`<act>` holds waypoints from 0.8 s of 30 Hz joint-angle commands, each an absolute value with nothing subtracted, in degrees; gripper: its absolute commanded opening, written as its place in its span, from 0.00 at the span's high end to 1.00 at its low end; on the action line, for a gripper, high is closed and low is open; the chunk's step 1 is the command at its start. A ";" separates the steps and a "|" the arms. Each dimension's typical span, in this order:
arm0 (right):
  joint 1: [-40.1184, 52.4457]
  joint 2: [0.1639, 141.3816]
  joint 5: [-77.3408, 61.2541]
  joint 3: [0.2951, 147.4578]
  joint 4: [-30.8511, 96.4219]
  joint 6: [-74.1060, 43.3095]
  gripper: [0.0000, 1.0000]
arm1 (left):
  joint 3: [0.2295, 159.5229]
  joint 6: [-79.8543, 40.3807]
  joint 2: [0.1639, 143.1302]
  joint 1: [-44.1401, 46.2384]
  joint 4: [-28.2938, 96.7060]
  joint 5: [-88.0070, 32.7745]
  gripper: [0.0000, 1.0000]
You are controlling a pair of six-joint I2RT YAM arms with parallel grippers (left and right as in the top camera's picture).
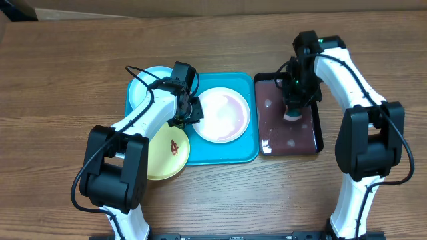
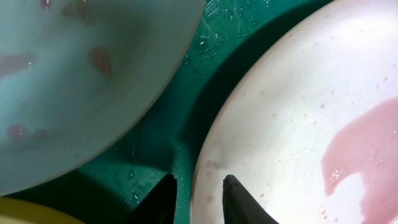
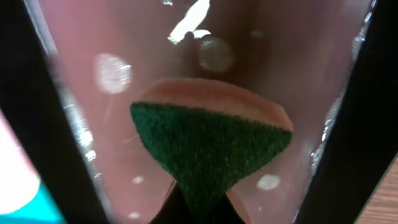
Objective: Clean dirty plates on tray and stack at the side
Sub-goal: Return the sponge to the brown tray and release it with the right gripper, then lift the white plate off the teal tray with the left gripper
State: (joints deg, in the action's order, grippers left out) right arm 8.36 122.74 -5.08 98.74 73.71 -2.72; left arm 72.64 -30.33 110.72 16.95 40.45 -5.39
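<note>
The left end effector (image 2: 199, 202) sits low over the turquoise tray (image 1: 227, 152) at the left edge of the white plate (image 2: 298, 93), released: its two dark fingertips (image 2: 163, 199) stand a little apart, one over the wet tray floor, the other over the plate, with the plate's rim in the gap between them. The white plate lies flat in the middle of the tray and carries a pale pink watery pool toward its right side. The light blue plate (image 1: 143, 83) rests at the tray's far-left corner, faint reddish blotches on it, its edge overhanging the tray rim. The yellow-green plate (image 1: 170, 157) lies at the near-left corner, partly out over the counter (image 1: 67, 67), a small reddish-brown smear at its centre. The right end effector (image 1: 293, 107) is clenched on a sponge (image 3: 211, 149), green scouring face up with a pale layer behind it, held over the reddish liquid in the narrow black tray (image 1: 319, 130) just beside the turquoise one.
</note>
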 commanded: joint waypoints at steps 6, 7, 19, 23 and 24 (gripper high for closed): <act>8.62 120.88 -2.61 96.75 71.70 -3.18 0.43 | 73.25 -30.87 111.53 17.39 40.23 -6.35 0.65; 8.62 120.88 -2.59 96.95 71.75 -3.18 0.39 | 73.25 -30.87 111.53 17.39 40.23 -6.52 0.63; -1.72 120.86 -3.11 105.16 72.69 -10.57 0.23 | 73.23 -30.89 112.25 18.72 40.49 -4.86 0.60; -5.41 120.88 -4.12 104.97 73.17 -10.52 0.00 | 73.23 -30.89 113.16 19.70 40.47 -3.79 0.64; -5.96 120.88 -4.12 104.97 73.06 -10.52 0.00 | 73.23 -30.87 113.16 19.70 40.51 -3.79 0.69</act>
